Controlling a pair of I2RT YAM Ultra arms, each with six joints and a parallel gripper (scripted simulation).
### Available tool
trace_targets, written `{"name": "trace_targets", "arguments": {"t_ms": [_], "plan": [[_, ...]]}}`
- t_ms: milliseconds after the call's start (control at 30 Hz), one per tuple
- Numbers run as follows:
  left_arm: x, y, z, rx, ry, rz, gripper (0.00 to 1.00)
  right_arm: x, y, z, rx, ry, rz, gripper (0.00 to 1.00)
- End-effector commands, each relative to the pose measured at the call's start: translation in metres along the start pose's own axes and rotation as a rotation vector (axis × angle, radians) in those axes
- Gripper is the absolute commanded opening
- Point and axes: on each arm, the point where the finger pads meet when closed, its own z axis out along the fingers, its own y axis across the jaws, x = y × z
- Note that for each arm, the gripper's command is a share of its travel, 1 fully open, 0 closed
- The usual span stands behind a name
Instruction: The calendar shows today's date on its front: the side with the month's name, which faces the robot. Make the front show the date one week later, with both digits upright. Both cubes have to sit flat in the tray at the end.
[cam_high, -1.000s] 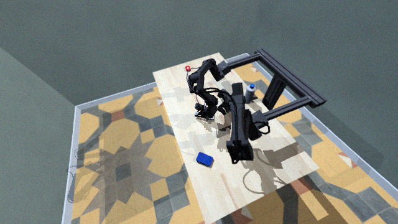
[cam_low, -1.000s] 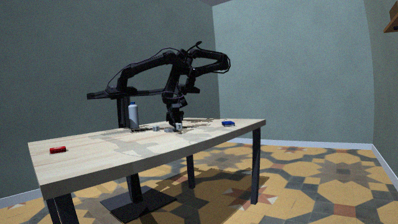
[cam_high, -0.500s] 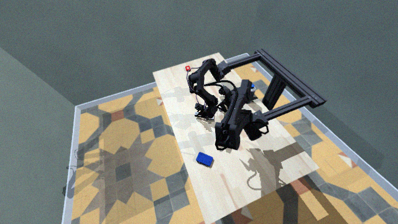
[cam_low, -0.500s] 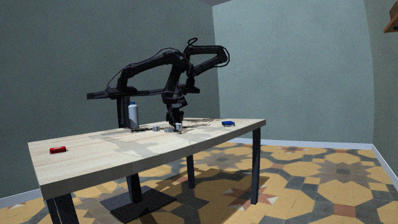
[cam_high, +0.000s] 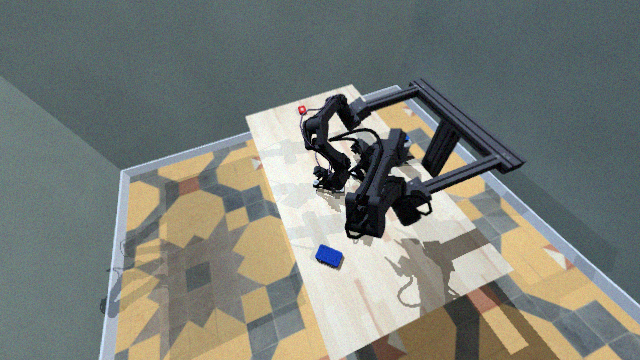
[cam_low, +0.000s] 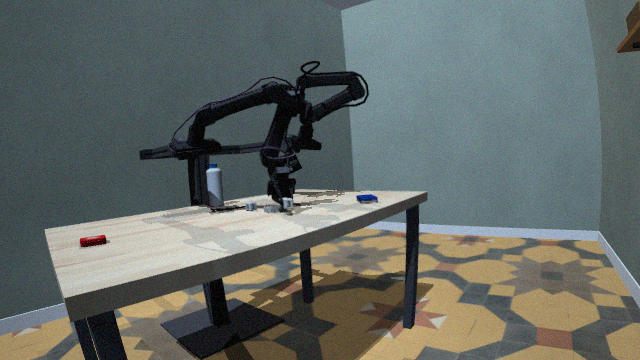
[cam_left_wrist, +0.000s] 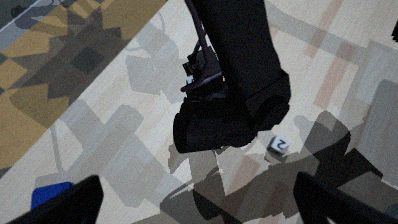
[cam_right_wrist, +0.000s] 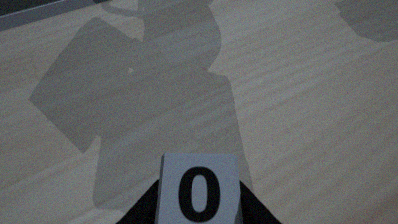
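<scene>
My right gripper (cam_low: 284, 202) (cam_right_wrist: 198, 189) is shut on a white cube (cam_right_wrist: 200, 187) (cam_low: 288, 202) with a black 0 facing its wrist camera, low over the table. A second white cube (cam_left_wrist: 279, 145) (cam_low: 251, 206) lies on the table with a 2 on a visible face. A small grey shape (cam_low: 271, 209), apparently the calendar tray, sits between the cubes in the exterior view; its month name cannot be read. My left gripper (cam_left_wrist: 198, 182) is open and empty, high above the table; its fingertips are hard to make out in the top and exterior views.
The right arm (cam_left_wrist: 250, 60) stands in the left wrist camera's view, beside the 2 cube. A blue block (cam_high: 329, 256) (cam_low: 367, 198) (cam_left_wrist: 50, 195) lies near one table edge. A red object (cam_high: 302, 109) (cam_low: 93, 241) lies toward the other end. A white bottle (cam_low: 214, 186) stands near the arm mount.
</scene>
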Motion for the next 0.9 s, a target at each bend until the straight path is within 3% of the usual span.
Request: {"name": "trace_targets", "arguments": {"t_ms": [0, 500, 600, 700, 867], "plan": [[-0.010, 0.002, -0.005, -0.004, -0.026, -0.003, 1.00, 0.006, -0.003, 0.005, 0.007, -0.014, -0.013, 0.27], [-0.010, 0.002, -0.005, -0.004, -0.027, -0.003, 1.00, 0.024, -0.002, 0.021, 0.005, -0.010, -0.013, 0.27], [-0.010, 0.002, -0.005, -0.004, -0.027, -0.003, 1.00, 0.016, 0.008, 0.014, -0.005, -0.019, 0.001, 0.27], [-0.010, 0.002, -0.005, -0.004, -0.027, -0.003, 1.00, 0.016, 0.010, 0.007, -0.009, -0.018, 0.002, 0.57], [-0.010, 0.002, -0.005, -0.004, -0.027, -0.003, 1.00, 0.012, 0.016, -0.004, -0.012, -0.017, 0.018, 0.57]]}}
